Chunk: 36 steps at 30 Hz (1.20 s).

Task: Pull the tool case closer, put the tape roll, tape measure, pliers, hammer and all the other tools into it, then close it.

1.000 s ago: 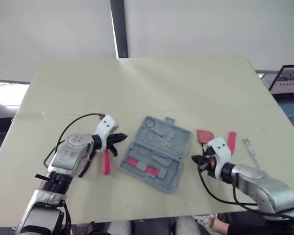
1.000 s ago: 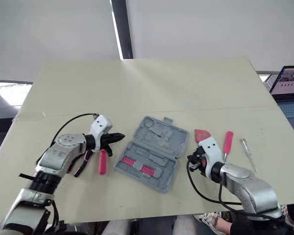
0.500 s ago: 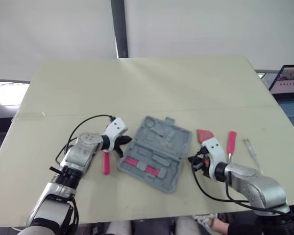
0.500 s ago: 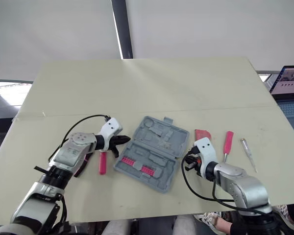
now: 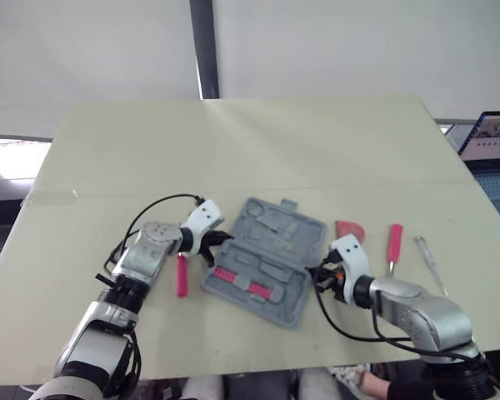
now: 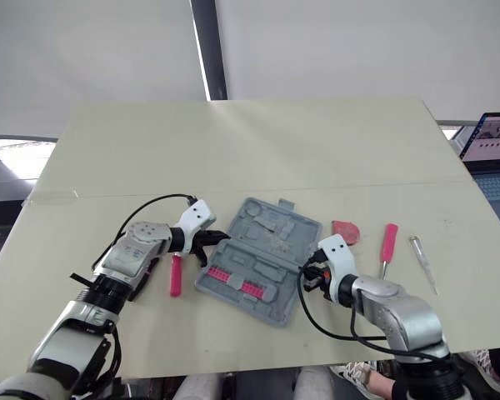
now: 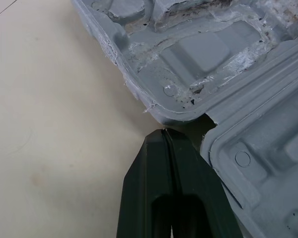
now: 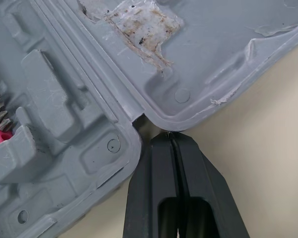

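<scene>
The grey tool case [image 5: 265, 258] lies open and flat in the middle of the table, with pink bit strips [image 5: 237, 282] in its near half. My left gripper [image 5: 223, 240] is shut, and its tip [image 7: 165, 131] sits at the hinge notch on the case's left side. My right gripper [image 5: 315, 273] is also shut, its tip [image 8: 170, 134] at the hinge notch on the right side. Neither holds anything. Pink-handled pliers [image 5: 181, 275] lie on the table under my left forearm.
Right of the case lie a red tool [image 5: 348, 230], a pink-handled screwdriver [image 5: 394, 237] and a thin clear-handled screwdriver [image 5: 429, 260]. A laptop [image 5: 496, 137] stands off the table's right edge. The far half of the table is bare.
Both grippers have moved inward to the case: the left went right, the right went left, and each tip now meets a hinge notch. The case has not shifted.
</scene>
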### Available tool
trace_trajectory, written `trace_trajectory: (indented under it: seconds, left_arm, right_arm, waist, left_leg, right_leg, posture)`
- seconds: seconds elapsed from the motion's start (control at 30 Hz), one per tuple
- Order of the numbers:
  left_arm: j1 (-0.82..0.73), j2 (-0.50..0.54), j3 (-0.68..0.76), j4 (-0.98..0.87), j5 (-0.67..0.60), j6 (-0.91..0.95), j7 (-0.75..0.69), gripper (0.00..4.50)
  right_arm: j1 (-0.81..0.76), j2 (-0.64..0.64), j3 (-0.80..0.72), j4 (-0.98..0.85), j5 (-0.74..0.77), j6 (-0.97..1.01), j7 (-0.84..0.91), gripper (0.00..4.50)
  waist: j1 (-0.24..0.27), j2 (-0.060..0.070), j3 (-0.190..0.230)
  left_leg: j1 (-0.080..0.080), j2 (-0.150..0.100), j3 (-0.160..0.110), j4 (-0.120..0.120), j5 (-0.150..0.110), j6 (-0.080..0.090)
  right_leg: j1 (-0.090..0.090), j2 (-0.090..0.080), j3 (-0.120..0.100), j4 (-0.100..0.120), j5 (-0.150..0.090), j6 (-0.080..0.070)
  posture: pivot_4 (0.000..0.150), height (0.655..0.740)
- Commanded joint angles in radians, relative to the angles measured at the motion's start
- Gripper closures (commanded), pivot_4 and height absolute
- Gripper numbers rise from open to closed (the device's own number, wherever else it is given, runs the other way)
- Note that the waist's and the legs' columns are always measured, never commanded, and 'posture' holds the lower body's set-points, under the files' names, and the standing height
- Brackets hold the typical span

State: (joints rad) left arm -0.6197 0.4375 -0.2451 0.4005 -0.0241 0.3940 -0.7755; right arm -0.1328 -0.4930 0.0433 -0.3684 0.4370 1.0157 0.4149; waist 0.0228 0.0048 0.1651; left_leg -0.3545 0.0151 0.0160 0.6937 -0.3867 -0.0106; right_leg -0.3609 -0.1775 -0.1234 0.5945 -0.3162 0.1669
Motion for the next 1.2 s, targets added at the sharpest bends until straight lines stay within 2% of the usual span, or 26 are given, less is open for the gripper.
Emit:
trace_trajectory:
  seconds: [0.03, 0.3, 0.6, 1.2]
  left_arm:
    - [-0.001, -0.009, -0.015, 0.012, 0.023, -0.014, -0.008, 4.45]
    - [0.042, -0.009, -0.040, -0.032, 0.031, 0.029, -0.041, 4.45]
    - [0.108, 0.013, -0.039, -0.184, 0.021, 0.140, -0.049, 4.45]
    - [0.329, 0.081, -0.044, -0.613, -0.039, 0.440, -0.034, 4.45]
  right_arm:
    - [-0.012, 0.007, 0.013, -0.007, -0.008, -0.006, 0.001, 4.45]
    - [-0.021, -0.010, 0.044, 0.011, -0.015, -0.017, 0.041, 4.45]
    - [-0.023, -0.051, 0.057, 0.015, -0.011, -0.030, 0.100, 4.45]
    - [-0.043, -0.162, 0.105, 0.012, 0.000, -0.048, 0.284, 4.45]
  waist:
    - [0.000, 0.000, 0.000]
    - [-0.001, 0.000, 0.000]
    - [-0.002, 0.001, -0.001]
    - [-0.002, 0.001, -0.001]
  left_leg:
    - [0.000, 0.000, 0.000, 0.000, 0.000, 0.000]
    - [0.000, 0.000, 0.000, 0.000, 0.000, 0.000]
    - [0.000, 0.000, 0.000, 0.000, 0.000, 0.000]
    - [0.001, 0.000, 0.000, 0.000, 0.000, 0.000]
  right_leg:
    - [0.000, 0.000, 0.000, 0.000, 0.000, 0.000]
    - [0.000, 0.000, 0.000, 0.000, 0.000, 0.000]
    - [0.000, 0.000, 0.000, 0.000, 0.000, 0.000]
    - [0.000, 0.000, 0.000, 0.000, 0.000, 0.000]
  posture:
    - [0.150, 0.7373]
    - [0.150, 0.7373]
    - [0.150, 0.7373]
    - [0.150, 0.7373]
